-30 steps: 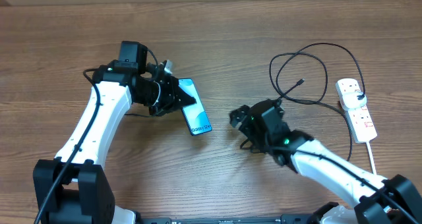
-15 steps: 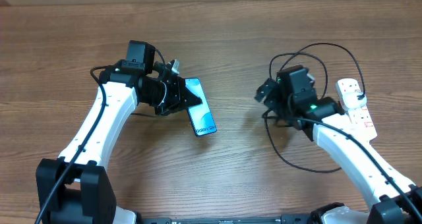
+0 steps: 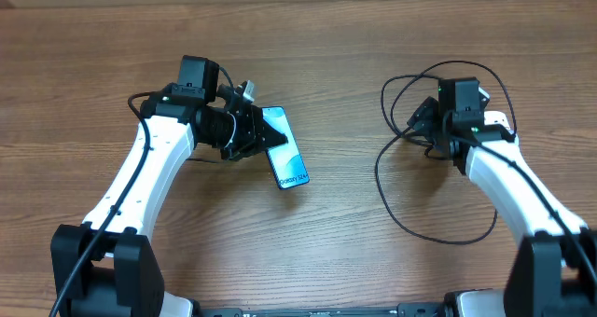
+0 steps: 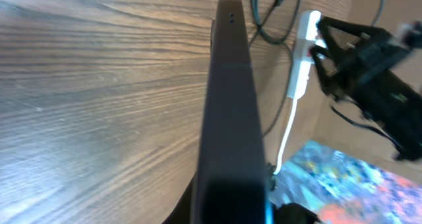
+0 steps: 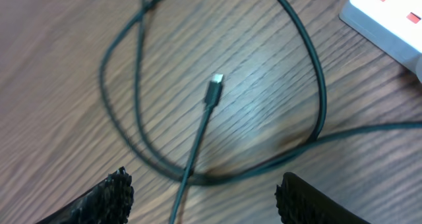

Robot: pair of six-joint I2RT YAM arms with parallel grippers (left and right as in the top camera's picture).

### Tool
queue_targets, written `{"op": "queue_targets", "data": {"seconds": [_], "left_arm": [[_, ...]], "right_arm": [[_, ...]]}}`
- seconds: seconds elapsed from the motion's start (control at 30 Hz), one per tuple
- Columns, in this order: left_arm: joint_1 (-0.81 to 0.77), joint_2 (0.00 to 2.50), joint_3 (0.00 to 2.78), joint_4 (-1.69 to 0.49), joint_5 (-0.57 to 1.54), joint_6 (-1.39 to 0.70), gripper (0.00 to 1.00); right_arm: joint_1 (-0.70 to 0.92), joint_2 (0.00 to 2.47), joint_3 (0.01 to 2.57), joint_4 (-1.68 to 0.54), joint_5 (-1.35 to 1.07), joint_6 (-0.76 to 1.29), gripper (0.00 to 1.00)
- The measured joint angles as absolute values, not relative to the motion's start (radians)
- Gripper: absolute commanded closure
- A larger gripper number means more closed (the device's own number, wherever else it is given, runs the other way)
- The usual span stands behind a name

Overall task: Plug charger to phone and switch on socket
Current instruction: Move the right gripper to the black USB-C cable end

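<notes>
- Overhead: left gripper (image 3: 259,138) above the wooden worktop (image 3: 308,261), jaws clamped on the left edge of the smartphone (image 3: 289,163), near its middle. Lit blue screen facing up, near end slanting toward the near right.
- Same view: right gripper (image 3: 422,121) well apart from the smartphone, hovering over the left coils of the black charger cable (image 3: 381,101). Jaws hard to read from this angle. One wide loop of cable spread toward the near edge.
- Left wrist: smartphone edge-on, a dark slab up the middle of the frame with two small holes near its far end. Jaws themselves partly in sight at the bottom edge.
- Beyond it, white power strip (image 4: 302,59) flat on the worktop, thick white cord (image 4: 287,135) trailing toward the camera. Black right arm (image 4: 369,59) just beside the strip, cable coils at the top edge.
- Right wrist: two black ribbed fingertips (image 5: 109,197) at the lower corners, jaws apart, nothing gripped.
- Ahead of them, small plug (image 5: 215,85) flat on the worktop, silver tip pointing away. Ringed by a cable loop, touching neither fingertip.
- Corner of the power strip at top right, two red marks on its face, just outside the loop.
</notes>
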State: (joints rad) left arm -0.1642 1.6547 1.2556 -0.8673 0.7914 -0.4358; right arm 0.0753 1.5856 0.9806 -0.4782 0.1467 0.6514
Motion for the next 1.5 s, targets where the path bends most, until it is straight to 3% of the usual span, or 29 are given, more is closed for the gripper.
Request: {"op": "queue_targets", "data": {"seconds": [0.33,0.63,0.7,0.83,1.0,1.3,1.5], "left_arm": [[-0.164,1.655,1.256,-0.867,0.839,-0.479,0.96],[-0.164,1.655,1.255,-0.837,0.839,-0.516,0.96],[-0.164,1.655,1.255,-0.822,0.839,-0.527,0.96],[-0.164,1.655,1.255,-0.811,0.839,-0.548,0.96],[-0.164,1.655,1.255,-0.81,0.839,-0.552,0.96],[-0.164,1.655,1.255,-0.789,0.839,-0.552,0.96],[-0.164,1.655,1.255,-0.785,0.839,-0.552,0.95]], "right_arm": [[0.061,1.857,1.139,-0.432,0.15,0.63,0.41],[0.067,1.944,1.156,-0.419,0.176,0.641,0.49],[0.072,1.954,1.165,-0.418,0.191,0.652,0.55],[0.093,1.975,1.18,-0.408,0.219,0.66,0.78],[0.118,1.998,1.202,-0.421,0.238,0.67,0.96],[0.113,2.01,1.247,-0.475,0.163,0.631,0.96],[0.114,2.03,1.357,-0.698,0.086,0.542,0.96]]}}
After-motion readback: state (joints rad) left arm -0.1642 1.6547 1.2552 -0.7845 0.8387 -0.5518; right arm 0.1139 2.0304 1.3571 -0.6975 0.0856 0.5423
